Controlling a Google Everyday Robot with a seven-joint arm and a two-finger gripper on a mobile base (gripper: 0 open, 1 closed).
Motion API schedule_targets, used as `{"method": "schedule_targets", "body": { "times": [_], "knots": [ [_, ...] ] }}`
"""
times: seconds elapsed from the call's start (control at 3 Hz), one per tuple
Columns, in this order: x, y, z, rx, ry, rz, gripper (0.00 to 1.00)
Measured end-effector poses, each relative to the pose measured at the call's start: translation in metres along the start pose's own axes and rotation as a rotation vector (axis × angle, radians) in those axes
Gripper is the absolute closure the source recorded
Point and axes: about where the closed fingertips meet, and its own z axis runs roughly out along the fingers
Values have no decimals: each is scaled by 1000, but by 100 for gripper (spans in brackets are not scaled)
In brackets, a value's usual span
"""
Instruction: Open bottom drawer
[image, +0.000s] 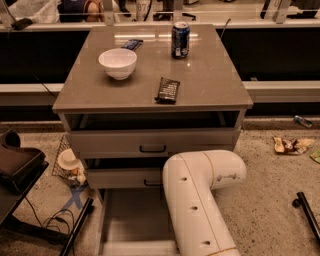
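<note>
The bottom drawer (131, 220) of the grey cabinet is pulled out towards me, and its plain grey inside shows. Its front edge (137, 247) lies near the lower border of the view, and its handle is hidden. My white arm (197, 200) reaches down over the drawer's right half. My gripper is hidden below the arm, out of view. The middle drawer (120, 177) and the widest top drawer (150, 142) each stand slightly open above it.
On the cabinet top (215, 85) stand a white bowl (117, 62), a blue can (180, 39), a dark snack bar (168, 90) and a blue packet (131, 44). A wire basket (67, 165) and a dark case (17, 165) sit left. Wrappers (290, 145) and a black leg (307, 215) lie right.
</note>
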Motion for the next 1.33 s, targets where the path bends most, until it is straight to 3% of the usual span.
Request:
{"method": "schedule_targets", "body": {
  "times": [0.67, 1.0, 1.33],
  "knots": [
    [-1, 2, 1, -3, -1, 0, 18],
    [-1, 2, -2, -3, -1, 0, 0],
    [-1, 2, -2, -4, -1, 0, 0]
  ]
}}
